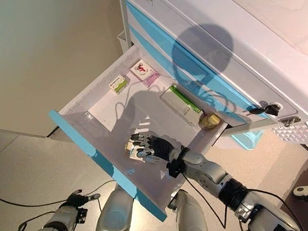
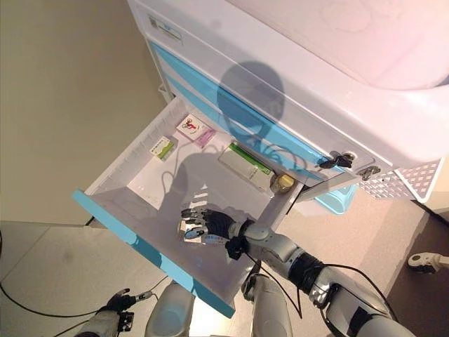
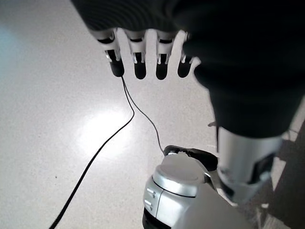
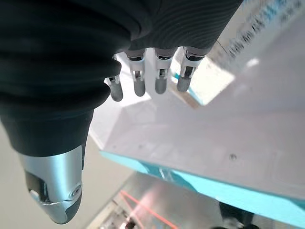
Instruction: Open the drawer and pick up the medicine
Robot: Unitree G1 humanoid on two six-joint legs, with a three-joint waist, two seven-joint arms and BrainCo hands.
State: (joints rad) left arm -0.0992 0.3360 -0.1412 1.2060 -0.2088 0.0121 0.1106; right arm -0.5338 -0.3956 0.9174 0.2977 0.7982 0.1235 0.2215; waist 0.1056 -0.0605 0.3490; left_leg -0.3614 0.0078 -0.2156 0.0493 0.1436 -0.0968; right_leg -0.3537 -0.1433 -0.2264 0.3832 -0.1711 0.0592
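While drawer (image 1: 85, 144) open | right hand (image 1: 153, 147) over box (image 1: 135, 153)

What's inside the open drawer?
In the drawer: a small green-and-white box, a white-and-pink box, a long green-and-white box, a round yellowish jar. The right hand covers a small pack, so most of it is hidden.

Open drawer (image 1: 87, 144): boxes (image 1: 145, 72) at rear, robot hand (image 1: 152, 147) over box (image 1: 135, 153) nr front.
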